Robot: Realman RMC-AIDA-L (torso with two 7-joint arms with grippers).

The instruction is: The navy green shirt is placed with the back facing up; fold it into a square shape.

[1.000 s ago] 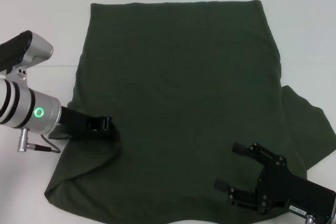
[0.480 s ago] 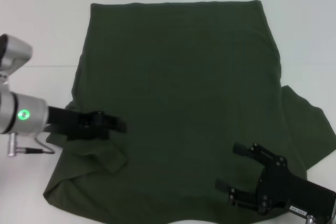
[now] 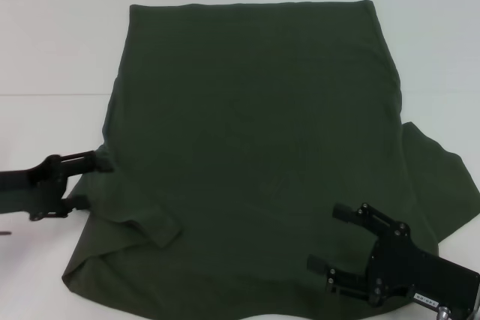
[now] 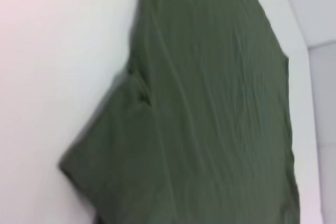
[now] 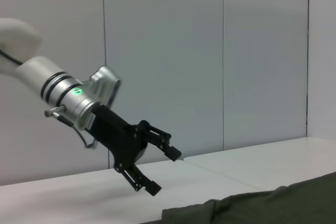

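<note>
Here the navy green shirt (image 3: 255, 148) lies just beside the open left tool (image 3: 84, 179).

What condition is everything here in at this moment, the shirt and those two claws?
navy green shirt: spread flat, left sleeve folded inward, right sleeve still out.
left gripper: open, empty, at the shirt's left edge.
right gripper: open, empty, above the shirt's near right part.
table: white, bearing the shirt.
</note>
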